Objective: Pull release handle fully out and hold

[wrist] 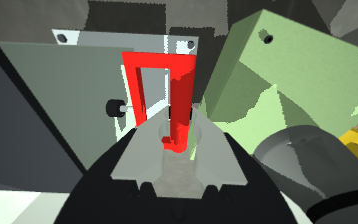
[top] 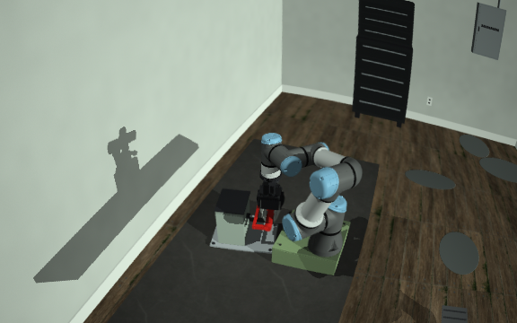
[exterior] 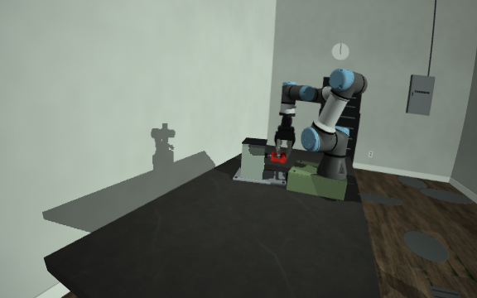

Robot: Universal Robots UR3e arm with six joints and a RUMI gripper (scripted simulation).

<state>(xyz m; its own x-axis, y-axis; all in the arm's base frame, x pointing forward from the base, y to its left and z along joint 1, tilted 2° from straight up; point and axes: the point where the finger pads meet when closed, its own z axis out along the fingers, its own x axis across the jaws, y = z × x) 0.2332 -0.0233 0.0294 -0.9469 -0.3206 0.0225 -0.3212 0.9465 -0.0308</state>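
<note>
The red release handle is a U-shaped bar; its thick round grip runs down between my fingers in the wrist view. My gripper points straight down and is shut on that grip. The handle also shows in the top view and in the exterior view, under my gripper. A thin rod with a black knob joins the handle to the pale grey housing box with a black top. The box and handle stand on a light base plate.
My arm stands on a green block right beside the handle, close on the right side of the gripper. The fixture sits on a dark table. A wall runs along the left. A black shelf rack stands far behind.
</note>
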